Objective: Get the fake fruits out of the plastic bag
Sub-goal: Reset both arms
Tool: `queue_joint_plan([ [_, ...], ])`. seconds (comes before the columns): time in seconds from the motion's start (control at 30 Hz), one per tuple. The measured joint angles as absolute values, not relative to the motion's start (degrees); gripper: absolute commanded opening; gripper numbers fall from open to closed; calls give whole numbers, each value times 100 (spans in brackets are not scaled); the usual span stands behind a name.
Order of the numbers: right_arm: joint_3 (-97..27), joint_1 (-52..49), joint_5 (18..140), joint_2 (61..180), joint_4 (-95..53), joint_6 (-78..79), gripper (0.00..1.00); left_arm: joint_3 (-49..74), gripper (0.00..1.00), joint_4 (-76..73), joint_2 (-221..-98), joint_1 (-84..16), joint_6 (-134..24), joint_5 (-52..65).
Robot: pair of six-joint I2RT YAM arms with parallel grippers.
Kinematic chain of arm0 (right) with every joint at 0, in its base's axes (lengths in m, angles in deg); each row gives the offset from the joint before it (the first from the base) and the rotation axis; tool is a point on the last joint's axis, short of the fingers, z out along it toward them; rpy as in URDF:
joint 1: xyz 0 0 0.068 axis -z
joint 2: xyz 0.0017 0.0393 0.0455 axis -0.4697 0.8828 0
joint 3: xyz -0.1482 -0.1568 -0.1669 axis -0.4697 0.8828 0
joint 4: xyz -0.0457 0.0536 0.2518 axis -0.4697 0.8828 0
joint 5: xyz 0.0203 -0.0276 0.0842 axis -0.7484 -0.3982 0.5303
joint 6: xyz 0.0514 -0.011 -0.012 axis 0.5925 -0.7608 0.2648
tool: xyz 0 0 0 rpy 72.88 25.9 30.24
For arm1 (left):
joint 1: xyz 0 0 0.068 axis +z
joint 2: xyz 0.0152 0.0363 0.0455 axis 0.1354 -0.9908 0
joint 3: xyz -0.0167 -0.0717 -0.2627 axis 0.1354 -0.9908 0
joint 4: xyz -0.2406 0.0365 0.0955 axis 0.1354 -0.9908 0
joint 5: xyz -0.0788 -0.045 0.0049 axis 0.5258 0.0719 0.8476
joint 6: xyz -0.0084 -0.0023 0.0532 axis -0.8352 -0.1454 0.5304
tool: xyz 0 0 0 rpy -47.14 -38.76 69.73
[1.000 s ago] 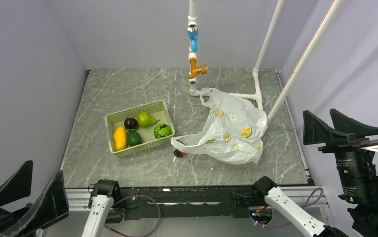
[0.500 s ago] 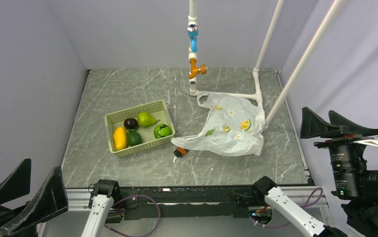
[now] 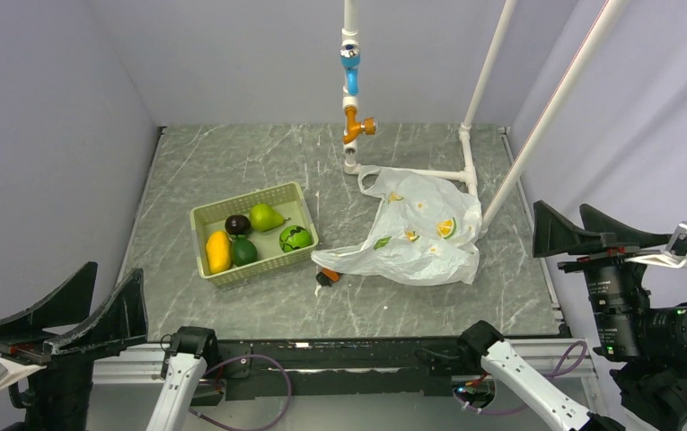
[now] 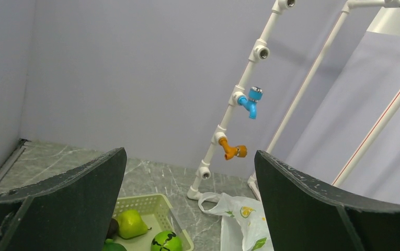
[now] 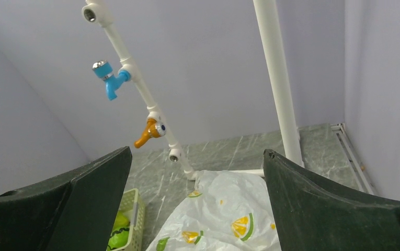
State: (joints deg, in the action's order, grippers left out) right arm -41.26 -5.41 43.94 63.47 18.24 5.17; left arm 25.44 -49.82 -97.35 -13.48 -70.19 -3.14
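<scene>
The fake fruits lie in a pale green basket [image 3: 299, 199]: yellow mango [image 3: 218, 251], dark round fruit [image 3: 237, 224], green pear [image 3: 266, 216], small green fruit [image 3: 244, 252], striped green ball [image 3: 295, 238]. The plastic bag [image 3: 420, 238] lies flat and crumpled to the basket's right. My left gripper [image 3: 117, 274] is open and empty at the near left, above the table's front edge. My right gripper [image 3: 559, 211] is open and empty at the right, beside the table. The left wrist view shows the pear [image 4: 130, 224], the ball [image 4: 166, 241] and the bag [image 4: 242, 225]. The right wrist view shows the bag [image 5: 229, 214].
A small orange-and-black brush [image 3: 326, 276] lies at the bag's near left corner. A white pipe frame with a blue tap [image 3: 350, 67] and an orange tap [image 3: 356, 126] stands at the back. Slanted white pipes [image 3: 501, 54] rise at the back right. Purple walls enclose the table.
The bag has sunk flatter onto the table. My left gripper has lowered a little and moved right into view. My right gripper has shifted a little left.
</scene>
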Motion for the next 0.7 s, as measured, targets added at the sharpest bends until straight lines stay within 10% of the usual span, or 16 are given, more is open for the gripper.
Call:
queue_joint_plan([
  [0.7, -3743, -541, 4530, 6152, 1586, 524, 100, 2233, 99, -5185, -9724, -1348, -6982, -325],
])
